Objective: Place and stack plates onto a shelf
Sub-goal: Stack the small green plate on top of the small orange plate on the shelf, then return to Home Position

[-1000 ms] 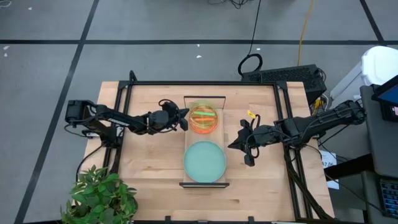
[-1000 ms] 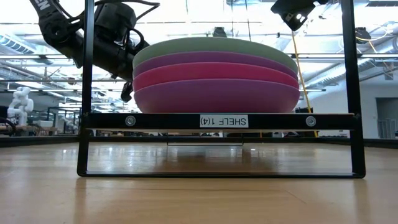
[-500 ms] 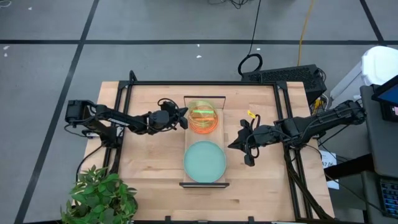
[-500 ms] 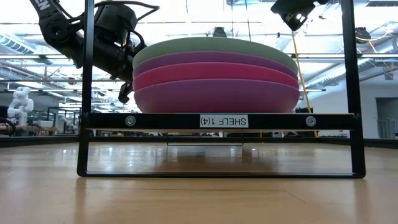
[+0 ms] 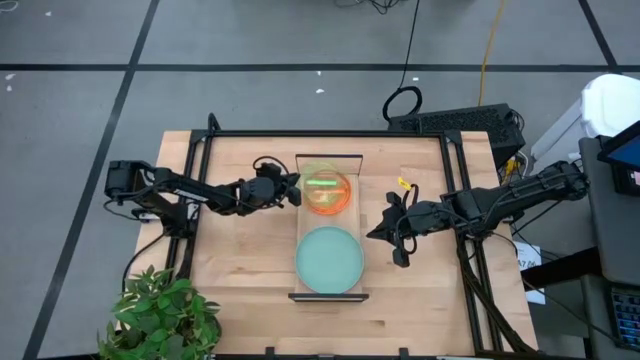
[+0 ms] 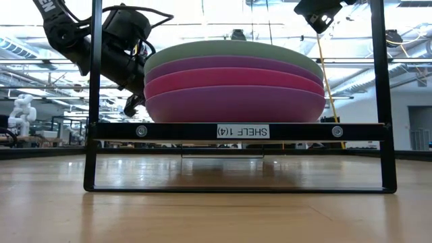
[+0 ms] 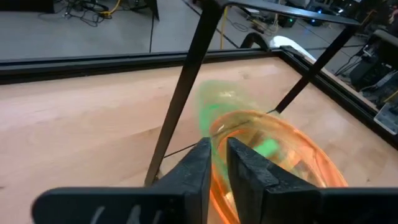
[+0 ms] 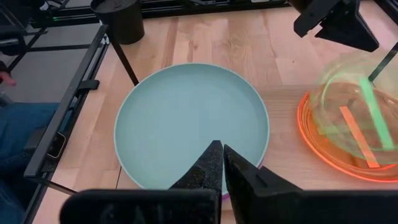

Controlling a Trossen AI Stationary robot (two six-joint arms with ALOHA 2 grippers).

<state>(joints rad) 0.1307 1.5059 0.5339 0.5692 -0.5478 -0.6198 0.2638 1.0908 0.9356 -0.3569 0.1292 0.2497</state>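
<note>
My left gripper (image 5: 296, 190) is letting go of a translucent neon green plate (image 5: 322, 180), which tilts over the translucent orange plates (image 5: 328, 200) at the far half of the light-wood shelf (image 5: 329, 285). In the left wrist view the green plate (image 7: 225, 104) rises past the orange rim (image 7: 292, 146). A pale teal plate (image 5: 329, 259) tops the stack of purple and magenta plates (image 6: 233, 91) on the shelf's near half. My right gripper (image 5: 373, 233) is shut and hovers right of the shelf beside the teal plate (image 8: 186, 121). My left gripper releases the green plate's rim (image 7: 214, 134) on its left side from between the two fingers (image 7: 198, 163), reaching in from the table's left. The plate is tilted, gripper side up, above the orange plates. Whether its opposite edge (image 8: 373, 134) touches them, I cannot tell.
The shelf has a black metal frame (image 6: 236, 131) with thin uprights (image 6: 94, 81) and slanted rods (image 7: 186, 81) close to my left gripper. A potted plant (image 5: 165, 315) sits at the table's near left corner. Bare wood lies on both sides of the shelf.
My left gripper has sunk a little and tipped downward beside the shelf's upright. The green plate it is letting go of has tilted with it over the orange plates. The right arm has kept still.
</note>
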